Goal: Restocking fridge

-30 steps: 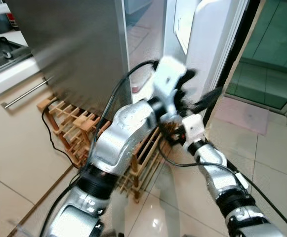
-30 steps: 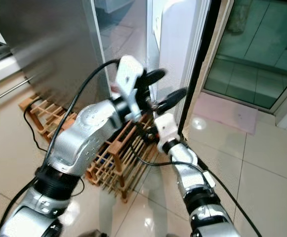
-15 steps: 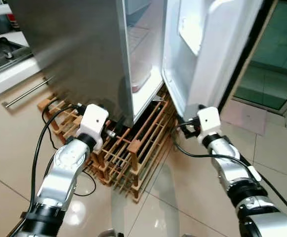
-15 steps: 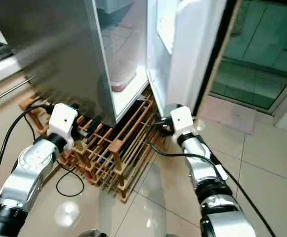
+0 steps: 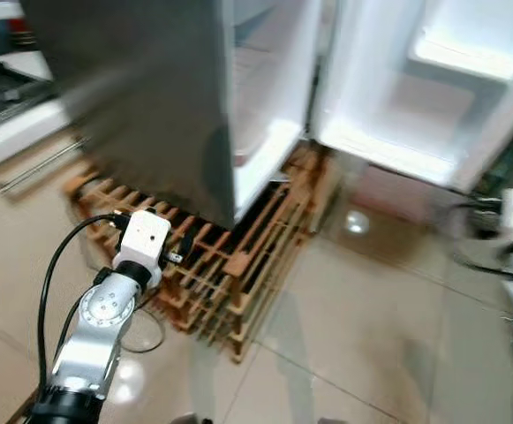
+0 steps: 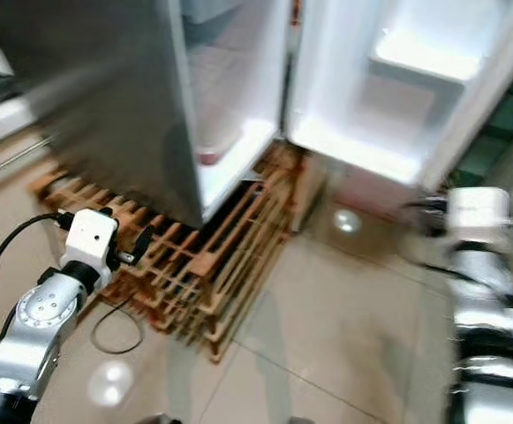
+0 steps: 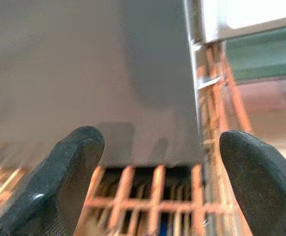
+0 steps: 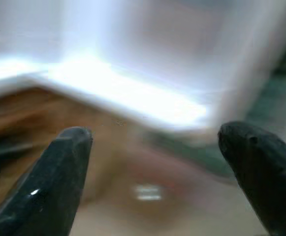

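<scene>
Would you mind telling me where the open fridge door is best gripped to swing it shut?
Judging from the head views, grip the fridge door at its free outer edge, farthest from the hinge, coming from the robot's right with the right gripper, open and nearest. The edge looks slim enough to pinch, and gives most leverage.

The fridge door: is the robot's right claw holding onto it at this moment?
Apart. In the right wrist view the right gripper has its fingers spread on nothing, floor showing between them and the fridge door beyond.

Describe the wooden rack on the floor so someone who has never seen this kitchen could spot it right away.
Start at the tall steel fridge with its door swung open. The wooden rack lies on the tiled floor at its foot, partly beneath it. It is an orange-brown lattice of slats among grey and white surfaces.
</scene>
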Robot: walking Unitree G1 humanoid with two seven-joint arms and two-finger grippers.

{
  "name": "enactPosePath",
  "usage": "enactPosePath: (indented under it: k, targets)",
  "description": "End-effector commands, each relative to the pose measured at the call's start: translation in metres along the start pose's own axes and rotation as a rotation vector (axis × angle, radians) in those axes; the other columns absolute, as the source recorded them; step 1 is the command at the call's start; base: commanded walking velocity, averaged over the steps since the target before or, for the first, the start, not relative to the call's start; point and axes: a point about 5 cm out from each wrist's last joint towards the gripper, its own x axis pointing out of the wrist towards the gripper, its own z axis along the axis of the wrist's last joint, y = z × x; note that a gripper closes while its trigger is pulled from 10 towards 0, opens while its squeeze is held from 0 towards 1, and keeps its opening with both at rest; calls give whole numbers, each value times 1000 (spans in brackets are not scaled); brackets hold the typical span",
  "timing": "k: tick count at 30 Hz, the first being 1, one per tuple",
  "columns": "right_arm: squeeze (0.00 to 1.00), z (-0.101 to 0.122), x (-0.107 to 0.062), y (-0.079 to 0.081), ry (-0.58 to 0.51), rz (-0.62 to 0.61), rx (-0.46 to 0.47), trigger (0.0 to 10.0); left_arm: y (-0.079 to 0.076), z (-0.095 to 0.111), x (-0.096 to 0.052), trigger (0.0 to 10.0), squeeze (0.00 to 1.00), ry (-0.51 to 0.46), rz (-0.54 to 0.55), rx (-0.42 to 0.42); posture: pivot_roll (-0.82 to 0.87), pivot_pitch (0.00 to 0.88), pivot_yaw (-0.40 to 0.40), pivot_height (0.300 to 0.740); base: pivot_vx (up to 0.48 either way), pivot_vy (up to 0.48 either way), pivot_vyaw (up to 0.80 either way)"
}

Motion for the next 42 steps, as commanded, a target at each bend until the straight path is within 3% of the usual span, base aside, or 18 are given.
enactPosePath:
  k: [1,2,5,9,12,23,26,33,42]
  targets:
    - [0,1,0,4,3,38,5,10000,8,-5,-1,10000,0,30,49,-10,-10,0,1,731,0,0,0]
    - [0,-5,-1,21,22,48,52,10000,10,-6,0,10000,0,42,97,-39,-8,0,0,731,0,0,0]
    - [0,-12,-7,47,40,73,139,10000,20,-9,-2,10000,0,60,241,-123,8,0,-1,731,0,0,0]
    - [0,-16,-13,62,42,91,173,10000,23,-14,-6,10000,0,77,305,-184,16,0,4,731,0,0,178]
    - [0,-16,-15,71,45,123,211,10000,16,-7,-7,10000,0,35,296,-169,26,0,13,731,0,160,669]
    - [0,-9,-9,72,49,157,196,10000,0,1,-2,10000,0,19,258,-170,31,0,-2,731,0,480,595]
    - [0,-7,-8,71,49,171,186,10000,-5,4,0,10000,0,14,255,-168,30,0,-5,731,0,0,552]
    - [0,-6,-6,73,49,181,197,10000,-6,6,-1,10000,0,5,242,-73,40,0,-4,731,0,0,545]
    - [0,-8,-8,78,61,206,207,10000,-13,12,-2,10000,0,-30,230,-98,45,0,-16,731,0,-245,509]
